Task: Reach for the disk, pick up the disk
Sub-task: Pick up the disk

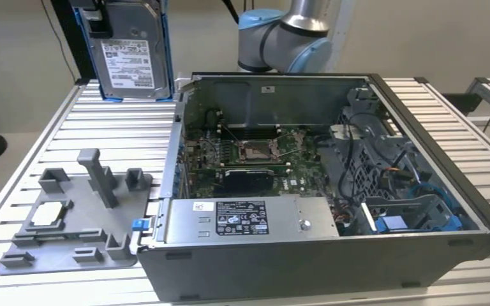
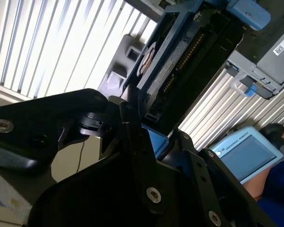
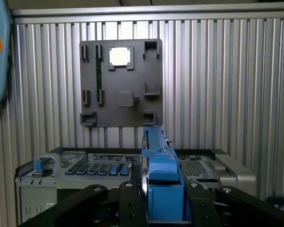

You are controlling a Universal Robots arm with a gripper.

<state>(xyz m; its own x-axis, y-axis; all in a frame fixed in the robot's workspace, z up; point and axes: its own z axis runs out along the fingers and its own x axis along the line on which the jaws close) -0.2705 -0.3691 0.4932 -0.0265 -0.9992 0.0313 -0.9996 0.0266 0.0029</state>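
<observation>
Tool is clamped on the disk, which hangs upright above the table, just outside the computer case rim.

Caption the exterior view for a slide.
Gripper holds the disk upright in the air near the open computer case.

Smooth silver-grey metal and a white label (paper, by the look) face the disk, edged by glossy bright blue plastic rails, at eleven o'clock from the open computer case in the exterior view. The gripper has matt black jaws, screw heads glinting, closed on a blue rail. The tabletop is ribbed pale bare metal. The fixture tray at nine o'clock is matt grey plastic, and the case is dull grey sheet metal.
</observation>
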